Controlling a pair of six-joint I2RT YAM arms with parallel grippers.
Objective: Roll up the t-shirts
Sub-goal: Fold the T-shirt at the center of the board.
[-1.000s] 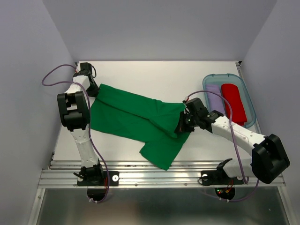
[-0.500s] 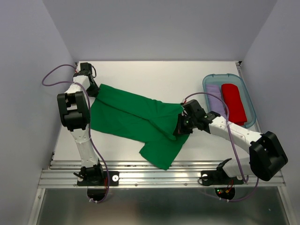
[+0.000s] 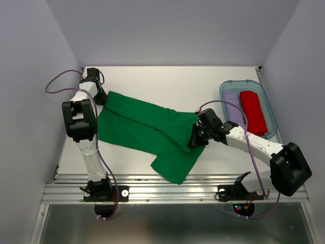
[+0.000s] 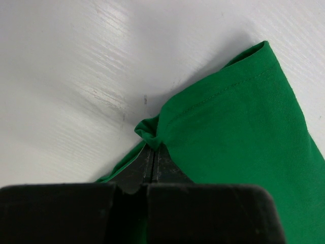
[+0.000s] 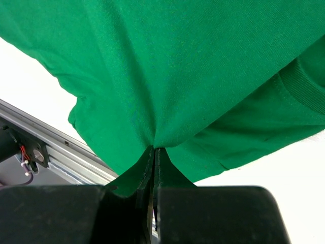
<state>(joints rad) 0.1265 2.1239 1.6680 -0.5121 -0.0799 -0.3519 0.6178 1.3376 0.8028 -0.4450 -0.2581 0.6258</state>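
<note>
A bright green t-shirt (image 3: 147,129) lies spread and creased across the middle of the white table, one part hanging toward the near edge. My left gripper (image 3: 103,97) is shut on the shirt's far-left hemmed corner (image 4: 152,133), low on the table. My right gripper (image 3: 195,141) is shut on a fold of the shirt's right side (image 5: 155,142), and the cloth rises in a tent from the closed tips. The shirt's ribbed neck band (image 5: 304,91) shows at the right of the right wrist view.
A clear blue bin (image 3: 267,109) stands at the far right and holds a red fabric roll (image 3: 253,112) and a pale lavender fabric roll (image 3: 233,104). A metal rail (image 3: 167,185) runs along the table's near edge. Grey walls close in on three sides.
My right gripper has hardly moved with the pinched cloth, and the shirt looks much the same. The left arm has not moved.
</note>
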